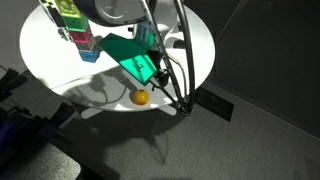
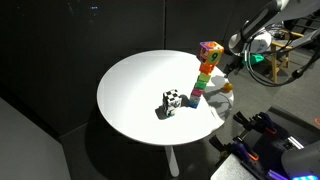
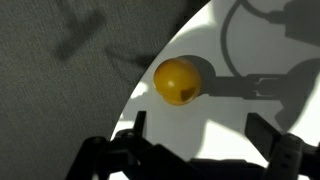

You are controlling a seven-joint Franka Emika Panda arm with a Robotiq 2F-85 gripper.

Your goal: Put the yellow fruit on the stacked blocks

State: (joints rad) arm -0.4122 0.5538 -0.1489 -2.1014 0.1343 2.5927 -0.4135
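The gripper (image 3: pixel 197 125) is spread wide and holds nothing. The fruit (image 1: pixel 140 97) lies at the table's (image 1: pixel 45 62) 6 o'clock edge in an exterior view. The blocks (image 1: pixel 75 30) stand well apart at 11 o'clock.

In the wrist view, the round yellow fruit (image 3: pixel 177 81) lies on the round white table (image 3: pixel 200 115), right at its rim. It sits at 11 o'clock from the black Robotiq gripper (image 3: pixel 200 150) and apart from it. In an exterior view the fruit (image 1: pixel 140 97) is at the table's (image 1: pixel 190 40) 6 o'clock rim, and the tall stack of multicoloured blocks (image 1: pixel 72 30) stands well apart at 10 o'clock. In an exterior view, a black-and-white checkered cube (image 2: pixel 172 100) sits just beside the stack's (image 2: pixel 207 75) foot, at 9 o'clock.
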